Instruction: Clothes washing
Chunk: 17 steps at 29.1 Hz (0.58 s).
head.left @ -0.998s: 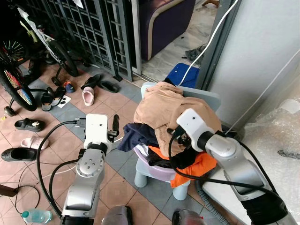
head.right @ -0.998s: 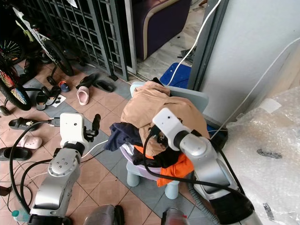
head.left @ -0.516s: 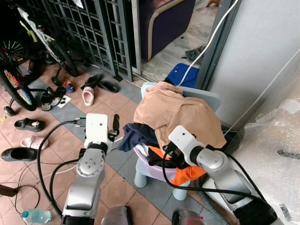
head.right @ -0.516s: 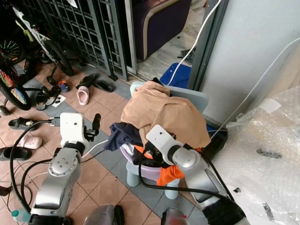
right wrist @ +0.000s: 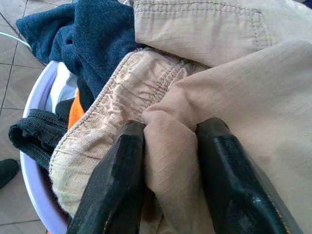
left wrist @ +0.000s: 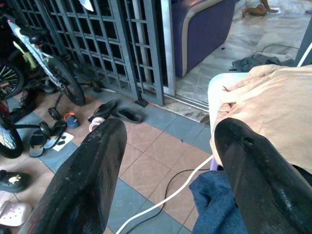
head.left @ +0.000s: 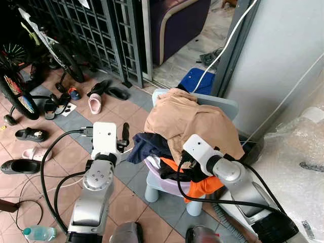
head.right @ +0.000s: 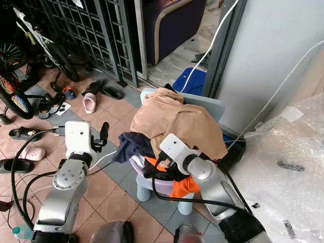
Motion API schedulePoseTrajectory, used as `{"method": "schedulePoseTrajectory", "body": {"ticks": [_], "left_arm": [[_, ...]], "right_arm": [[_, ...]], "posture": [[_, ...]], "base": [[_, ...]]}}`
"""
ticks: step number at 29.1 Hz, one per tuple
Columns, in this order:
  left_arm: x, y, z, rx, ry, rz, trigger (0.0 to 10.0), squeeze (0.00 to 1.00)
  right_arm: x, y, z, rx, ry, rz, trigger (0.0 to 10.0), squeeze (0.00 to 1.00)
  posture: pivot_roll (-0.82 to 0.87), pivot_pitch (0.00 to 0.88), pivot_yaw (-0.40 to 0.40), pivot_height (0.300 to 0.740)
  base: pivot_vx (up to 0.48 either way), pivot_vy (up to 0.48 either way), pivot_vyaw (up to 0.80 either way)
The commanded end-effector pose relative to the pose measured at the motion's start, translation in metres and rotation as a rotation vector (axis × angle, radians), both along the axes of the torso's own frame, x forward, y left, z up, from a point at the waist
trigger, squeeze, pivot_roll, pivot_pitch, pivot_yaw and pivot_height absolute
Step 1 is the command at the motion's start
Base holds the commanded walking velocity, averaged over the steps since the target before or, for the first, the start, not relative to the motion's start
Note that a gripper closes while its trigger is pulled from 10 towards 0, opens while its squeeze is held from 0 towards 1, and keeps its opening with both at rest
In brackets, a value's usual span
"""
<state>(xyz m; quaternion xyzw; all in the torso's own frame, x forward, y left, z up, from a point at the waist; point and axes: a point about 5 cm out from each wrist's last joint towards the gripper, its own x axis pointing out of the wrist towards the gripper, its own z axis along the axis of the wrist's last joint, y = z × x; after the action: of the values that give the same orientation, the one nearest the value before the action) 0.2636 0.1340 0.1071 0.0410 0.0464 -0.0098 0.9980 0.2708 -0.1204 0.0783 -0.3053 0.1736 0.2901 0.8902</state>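
A heap of clothes fills a purple basin [head.left: 163, 180] standing on a small pale blue chair [head.left: 223, 104]. A tan garment [head.left: 192, 119] lies on top, with a navy one [head.left: 148, 146] hanging over the left side and an orange one [head.left: 206, 185] at the front. My right gripper [right wrist: 168, 161] is at the heap's front edge, shut on a fold of the tan garment [right wrist: 234, 83]. My left gripper [left wrist: 170, 165] is held in the air to the left of the heap, open, with nothing between its fingers.
Several shoes and sandals [head.left: 95, 103] lie on the tiled floor at the left, beside a bicycle [head.left: 20, 76] and a metal gate [head.left: 96, 30]. A white cable [head.left: 223, 45] runs along the wall. Bubble wrap [head.left: 298, 167] covers something at the right. A plastic bottle [head.left: 38, 233] lies at the near left.
My right arm has come down from the top of the heap to its front edge, taking the tan cloth with it. The left arm has stayed still.
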Motion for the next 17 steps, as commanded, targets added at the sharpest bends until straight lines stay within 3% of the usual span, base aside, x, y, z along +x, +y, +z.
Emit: {"method": "schedulePoseTrajectory", "body": {"ticks": [1, 12, 17], "left_arm": [[0.000, 0.001, 0.001, 0.006, -0.001, 0.009, 10.0, 0.00], [0.000, 0.001, 0.000, 0.003, 0.006, 0.010, 10.0, 0.00], [0.001, 0.001, -0.001, 0.000, 0.016, 0.011, 10.0, 0.00]], "right_arm": [[0.002, 0.000, -0.001, -0.012, -0.004, 0.000, 0.0, 0.00], [0.004, 0.002, -0.001, -0.003, -0.030, 0.016, 0.0, 0.00], [0.004, 0.014, 0.010, 0.081, -0.059, 0.075, 0.0, 0.00]], "posture": [[0.01, 0.085, 0.043, 0.740], [0.01, 0.086, 0.042, 0.740], [0.01, 0.086, 0.043, 0.740]], "base": [[0.000, 0.000, 0.00], [0.000, 0.000, 0.00], [0.000, 0.000, 0.00]]}}
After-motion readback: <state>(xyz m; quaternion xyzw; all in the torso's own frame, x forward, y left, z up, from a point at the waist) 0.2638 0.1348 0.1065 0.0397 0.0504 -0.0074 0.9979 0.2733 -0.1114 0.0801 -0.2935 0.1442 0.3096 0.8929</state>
